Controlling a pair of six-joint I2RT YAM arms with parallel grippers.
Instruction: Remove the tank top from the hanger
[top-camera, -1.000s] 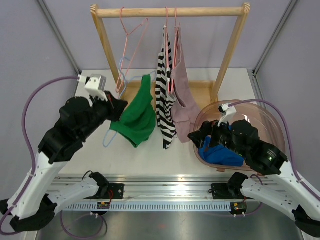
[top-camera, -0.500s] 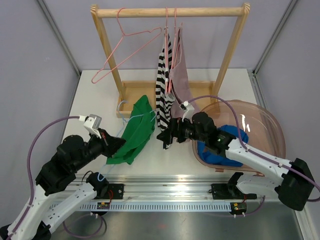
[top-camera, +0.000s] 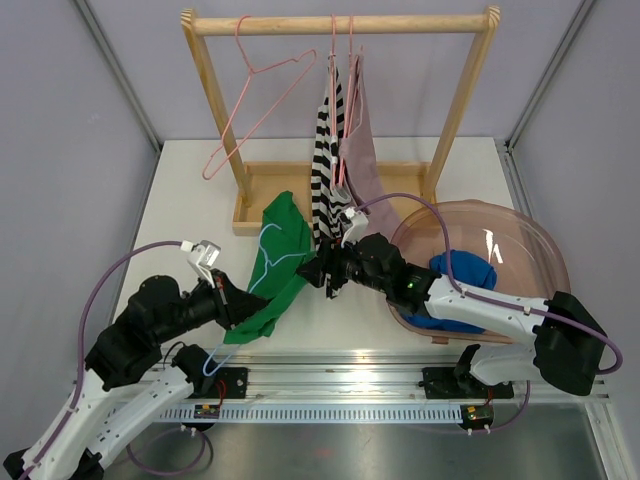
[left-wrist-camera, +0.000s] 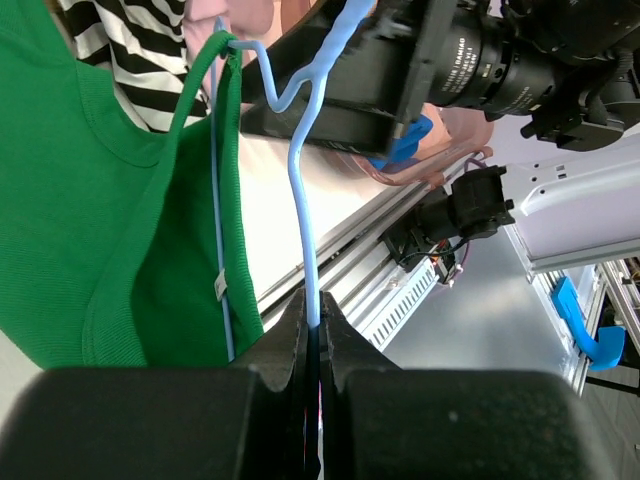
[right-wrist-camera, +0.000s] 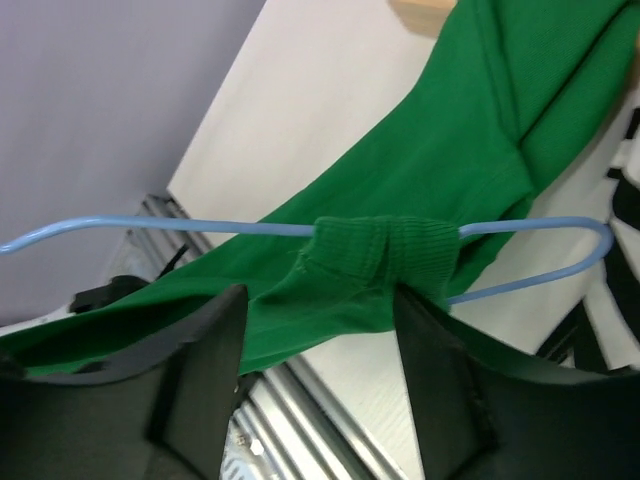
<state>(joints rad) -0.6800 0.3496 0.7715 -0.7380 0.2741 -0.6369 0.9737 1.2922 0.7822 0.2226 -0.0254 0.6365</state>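
Note:
The green tank top (top-camera: 283, 222) hangs on a light blue wire hanger (top-camera: 256, 268), held low over the table in front of the rack. My left gripper (top-camera: 232, 303) is shut on the hanger's wire (left-wrist-camera: 305, 200) below the twisted neck; the tank top (left-wrist-camera: 90, 220) drapes toward the rack. My right gripper (top-camera: 318, 272) is at the tank top's right edge. In the right wrist view it (right-wrist-camera: 318, 300) is open, with the green strap (right-wrist-camera: 385, 255) bunched on the hanger wire (right-wrist-camera: 150, 224) just ahead of the fingers (right-wrist-camera: 195, 370).
A wooden rack (top-camera: 340, 22) holds an empty pink hanger (top-camera: 255, 100), a striped top (top-camera: 325, 165) and a pink top (top-camera: 360, 150). A clear pink basin (top-camera: 530, 240) with a blue cloth (top-camera: 465, 275) sits at the right. The metal rail (top-camera: 340, 385) runs along the near edge.
The tank top and its blue hanger came down lower over the table in my left gripper. My right gripper swung left from the basin to the green strap. The pink hanger swings.

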